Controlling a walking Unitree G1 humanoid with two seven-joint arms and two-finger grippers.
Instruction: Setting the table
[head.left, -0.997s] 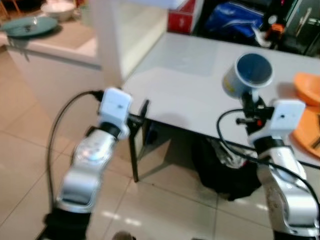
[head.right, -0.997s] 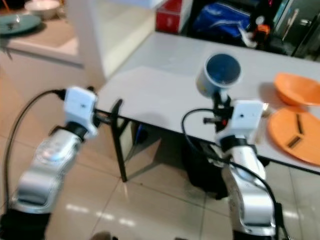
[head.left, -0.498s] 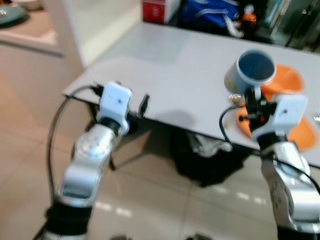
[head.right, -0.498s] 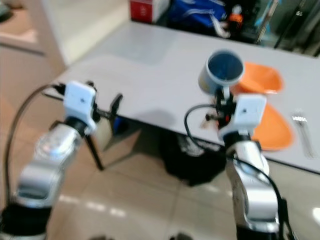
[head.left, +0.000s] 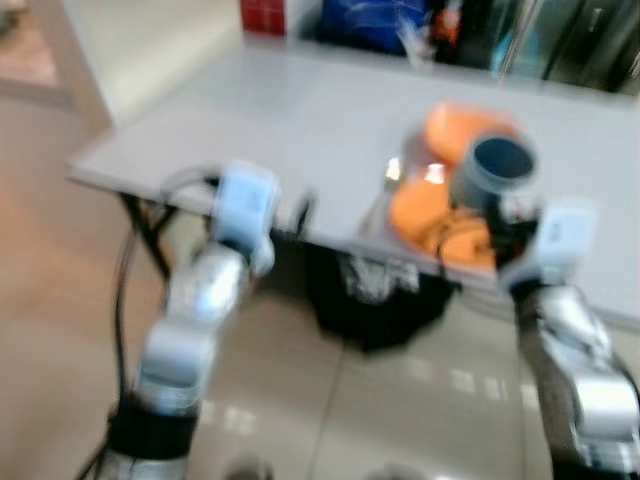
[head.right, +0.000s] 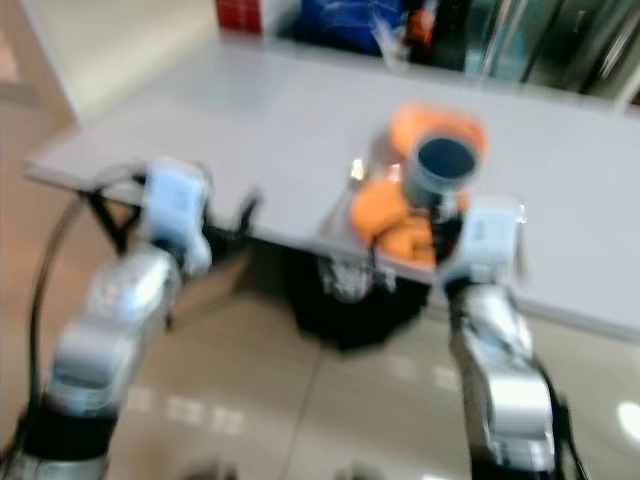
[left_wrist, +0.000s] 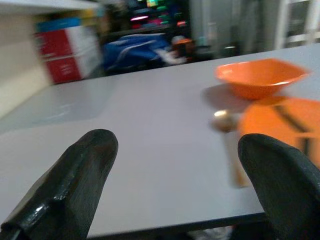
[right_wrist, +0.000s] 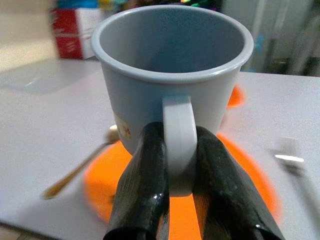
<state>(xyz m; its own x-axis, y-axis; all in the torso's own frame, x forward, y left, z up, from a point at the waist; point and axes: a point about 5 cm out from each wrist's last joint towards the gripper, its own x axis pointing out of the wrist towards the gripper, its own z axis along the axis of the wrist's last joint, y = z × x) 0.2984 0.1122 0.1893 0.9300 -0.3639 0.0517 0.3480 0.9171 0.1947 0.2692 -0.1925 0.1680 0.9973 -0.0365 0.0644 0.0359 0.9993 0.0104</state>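
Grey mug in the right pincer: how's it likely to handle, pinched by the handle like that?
The mug looks rigid and is empty inside, so probably light. The right pincer clamps only the handle, so the body could swing or twist in transit. Smooth surface suggests some slip risk; set it down gently on the table.

Beyond my left end effector I see a red box and blue bag; beneath, glossy tiled floor.

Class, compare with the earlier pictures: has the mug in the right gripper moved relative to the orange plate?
Yes. The mug, held by the right gripper, now hangs over the orange plate; earlier it was left of it.
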